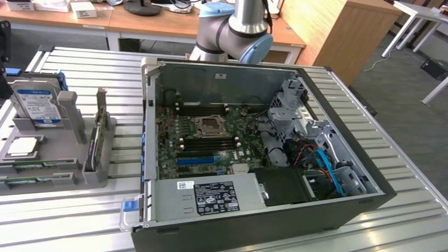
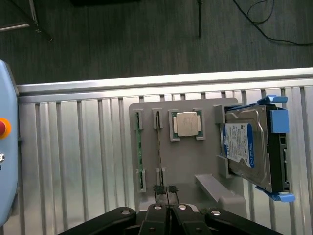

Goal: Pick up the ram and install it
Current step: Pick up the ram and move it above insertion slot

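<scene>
Claw (image 2: 166, 190) pressed together, empty — hovering above the ram (image 2: 159, 147) seated edge-up in its grey holder (image 2: 195, 161).

Bright even light, soft shadows, mild sheen on the table (image 2: 73, 147)

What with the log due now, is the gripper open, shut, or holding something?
Gripper: shut, fingertips together, holding nothing; the ram nearest it sits in the tray.
</scene>
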`<state>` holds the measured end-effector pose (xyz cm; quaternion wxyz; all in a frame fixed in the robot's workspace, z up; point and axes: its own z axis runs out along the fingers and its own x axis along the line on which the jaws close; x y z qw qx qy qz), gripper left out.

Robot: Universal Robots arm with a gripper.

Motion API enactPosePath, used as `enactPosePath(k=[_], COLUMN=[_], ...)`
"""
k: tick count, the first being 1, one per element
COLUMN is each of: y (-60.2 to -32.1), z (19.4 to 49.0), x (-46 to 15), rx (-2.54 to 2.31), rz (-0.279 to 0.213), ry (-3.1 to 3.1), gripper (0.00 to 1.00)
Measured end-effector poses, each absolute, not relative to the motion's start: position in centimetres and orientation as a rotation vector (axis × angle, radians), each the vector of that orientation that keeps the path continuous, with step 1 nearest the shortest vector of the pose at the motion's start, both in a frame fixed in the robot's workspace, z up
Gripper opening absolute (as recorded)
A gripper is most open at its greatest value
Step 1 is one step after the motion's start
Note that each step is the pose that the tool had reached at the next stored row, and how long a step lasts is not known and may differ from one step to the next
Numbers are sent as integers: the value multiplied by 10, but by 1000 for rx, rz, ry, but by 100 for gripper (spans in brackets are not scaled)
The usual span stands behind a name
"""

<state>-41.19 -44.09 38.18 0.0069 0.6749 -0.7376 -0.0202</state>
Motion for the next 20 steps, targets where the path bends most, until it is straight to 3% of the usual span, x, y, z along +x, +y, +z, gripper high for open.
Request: enactPosePath(k=[3, 5, 7, 8, 20], y=[-441, -441, -441, -441, -441], z=[382, 382, 382, 382, 364], x=[-412, -412, -412, -412, -412], rx=[2111, 2111, 2111, 2111, 2112], rz=[-63, -63, -63, -63, -63], ry=[-2307, -2307, -2307, -2307, -2306], gripper=[11, 23, 23, 30, 30])
